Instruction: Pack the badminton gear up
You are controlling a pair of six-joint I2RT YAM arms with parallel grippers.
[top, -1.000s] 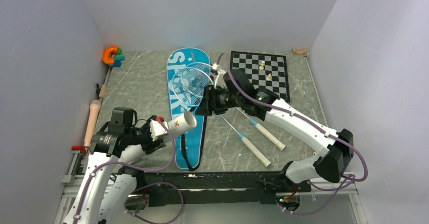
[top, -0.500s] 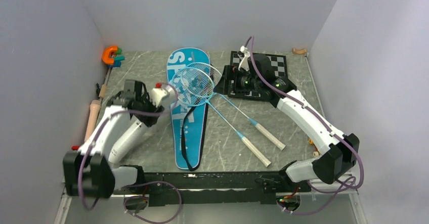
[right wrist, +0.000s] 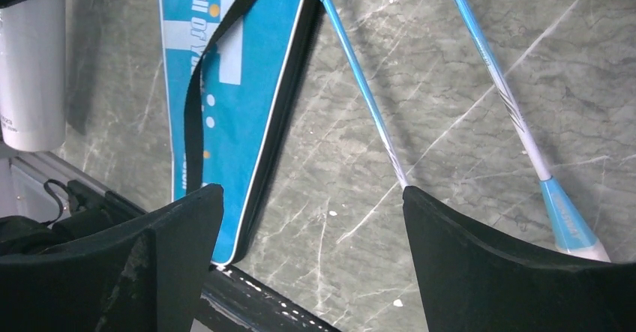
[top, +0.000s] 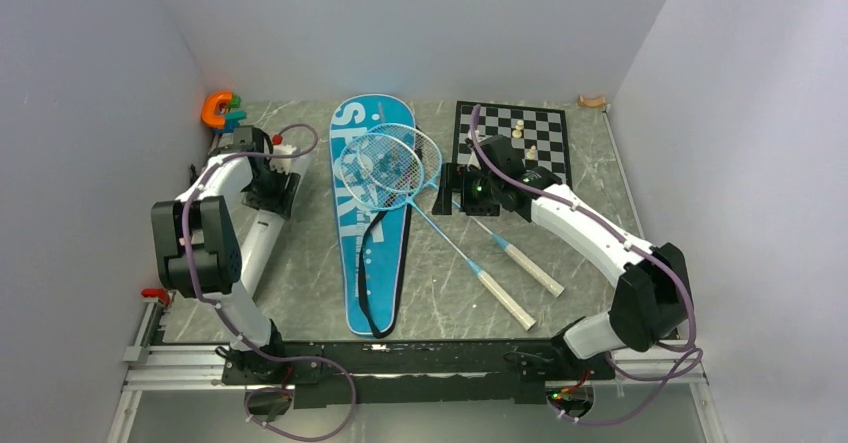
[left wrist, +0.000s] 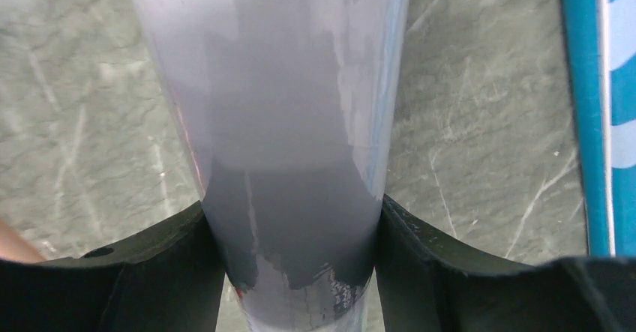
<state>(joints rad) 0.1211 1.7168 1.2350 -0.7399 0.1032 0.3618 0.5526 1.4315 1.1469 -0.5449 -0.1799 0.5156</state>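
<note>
Rackets (top: pixel 388 161) and bag (top: pixel 368 263) haven't moved. Handles lie on the table nearest my bases, shafts side by side, both heads resting on the bag's wide far end. Right gripper (top: pixel 450 190) has come lower and to the right. It's now above the racket shafts just right of the bag, fingers (right wrist: pixel 517 264) spread wide with nothing between them. Left gripper (left wrist: pixel 292 272) is clenched on the pale tube (left wrist: pixel 277 107). It has pulled left and farther out from the bag's edge, and now sits over table well left of the bag, near the left wall.
</note>
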